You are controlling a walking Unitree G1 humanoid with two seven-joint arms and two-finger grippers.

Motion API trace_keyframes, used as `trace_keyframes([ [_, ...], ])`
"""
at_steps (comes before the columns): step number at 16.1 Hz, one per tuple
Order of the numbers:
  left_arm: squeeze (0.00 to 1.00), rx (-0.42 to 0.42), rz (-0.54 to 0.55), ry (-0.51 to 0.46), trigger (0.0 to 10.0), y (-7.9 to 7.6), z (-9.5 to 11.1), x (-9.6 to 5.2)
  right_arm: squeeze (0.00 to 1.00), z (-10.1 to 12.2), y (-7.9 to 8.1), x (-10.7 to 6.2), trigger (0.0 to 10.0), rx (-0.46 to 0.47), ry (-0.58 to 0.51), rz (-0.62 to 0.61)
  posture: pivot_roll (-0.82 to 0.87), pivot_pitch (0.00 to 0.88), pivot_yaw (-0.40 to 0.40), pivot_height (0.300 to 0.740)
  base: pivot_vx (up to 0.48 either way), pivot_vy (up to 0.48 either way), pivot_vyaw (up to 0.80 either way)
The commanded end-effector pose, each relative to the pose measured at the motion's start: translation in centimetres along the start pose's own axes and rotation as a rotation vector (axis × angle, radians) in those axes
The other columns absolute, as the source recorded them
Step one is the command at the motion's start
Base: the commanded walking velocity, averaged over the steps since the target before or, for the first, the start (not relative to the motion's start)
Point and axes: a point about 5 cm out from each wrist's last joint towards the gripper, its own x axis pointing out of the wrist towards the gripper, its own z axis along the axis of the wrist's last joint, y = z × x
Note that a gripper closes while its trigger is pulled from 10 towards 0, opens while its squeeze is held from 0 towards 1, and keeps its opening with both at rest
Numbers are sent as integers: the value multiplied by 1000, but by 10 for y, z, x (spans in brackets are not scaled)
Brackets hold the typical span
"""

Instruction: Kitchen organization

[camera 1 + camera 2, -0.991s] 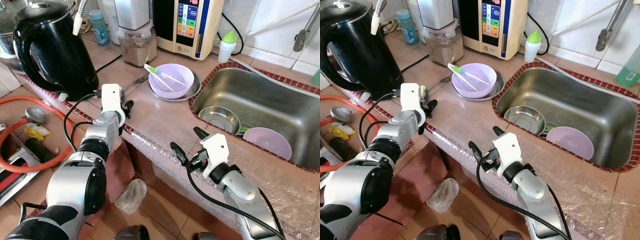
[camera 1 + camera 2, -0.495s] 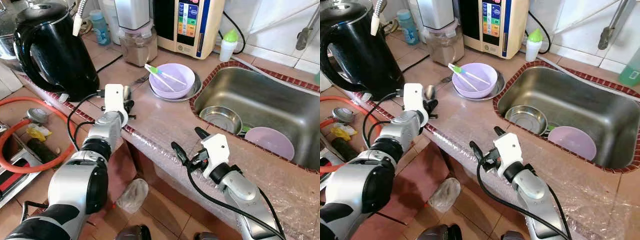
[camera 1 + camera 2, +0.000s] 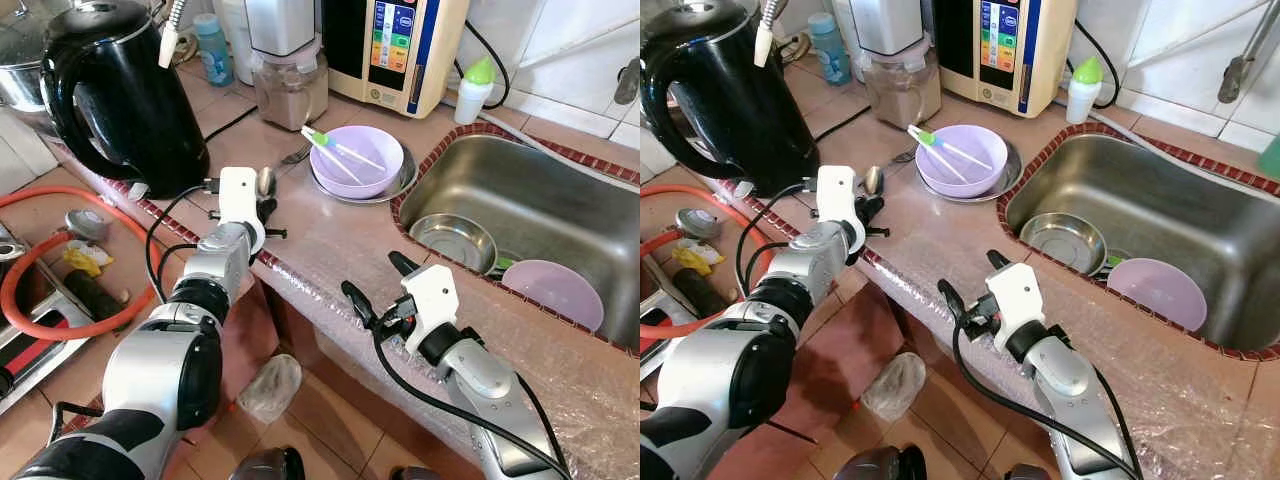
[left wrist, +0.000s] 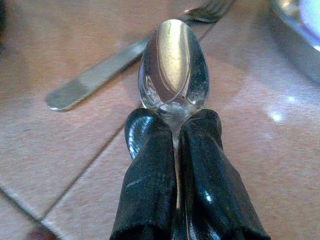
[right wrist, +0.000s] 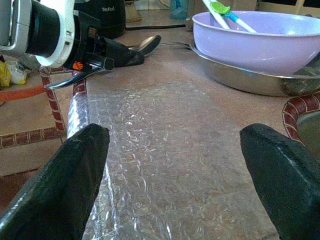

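My left gripper [image 3: 263,207] is shut on the neck of a steel spoon [image 4: 172,65], held just above the tiled counter [image 3: 330,235] with its bowl pointing away from me. A fork [image 4: 115,60] lies on the counter just beyond the spoon. Further right, a purple bowl [image 3: 358,160] holding green-and-white chopsticks [image 3: 335,148] sits on a steel plate [image 3: 392,186]. My right gripper [image 3: 372,285] stands open at the counter's front edge, over bubble wrap [image 5: 165,150], with nothing between its fingers [image 5: 65,185].
A black kettle [image 3: 120,90] stands left of the left gripper. A blender [image 3: 290,60], a water unit [image 3: 410,45] and a small bottle [image 3: 472,85] line the back. The sink [image 3: 560,200] holds a steel bowl [image 3: 452,240] and a purple plate [image 3: 556,290].
The head view has shifted slightly. My left gripper has moved a little with the spoon, whose bowl now shows above the fingers. The right arm has stayed put.
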Motion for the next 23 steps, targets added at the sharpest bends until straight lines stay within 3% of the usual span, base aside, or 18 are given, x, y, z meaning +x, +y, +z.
trace_keyframes([
  [1, 0, -17, -55, 113, 0, -11, -31, -2, 0, 4, 1, 1, 10000, 5, -17, 5, -136, 66, 97, 740, 0, 0, 0],
  [5, 0, -20, -29, 53, 0, -3, -33, -5, 0, 5, -1, 3, 10000, 1, -19, 13, -137, 58, 89, 740, 0, 0, 0],
  [7, 0, -62, -5, 16, 0, 1, -36, -6, 0, 5, -3, 3, 10000, -3, -19, 14, -136, 45, 77, 740, 0, 0, 0],
  [9, 0, -114, 9, -67, 0, 2, -33, -8, 0, 6, -5, 5, 10000, -17, -21, 27, -137, 28, 66, 740, 0, 0, 0],
  [11, 0, -115, -3, -152, 0, 0, -27, -10, 0, 10, -12, 10, 10000, -32, -31, 26, -134, 13, 54, 740, 0, 0, 0],
  [14, 0, -133, 4, -196, 0, 2, -24, -11, 0, 11, -15, 12, 10000, -38, -34, 26, -130, 5, 47, 740, 0, 0, 0],
  [19, 0, -107, 52, -380, 0, 11, 3, -16, 0, 12, -13, 13, 10000, -40, -43, 25, -137, 5, 46, 740, 0, 0, 0],
  [21, 0, -98, 47, -413, 0, 10, 9, -17, 0, 13, -14, 13, 10000, -41, -45, 21, -137, 5, 46, 740, 0, 0, 0],
  [23, 0, -59, -6, -525, 0, 1, 32, -20, 0, 14, -16, 15, 10000, -44, -52, 12, -135, 6, 46, 740, 0, 0, 0],
])
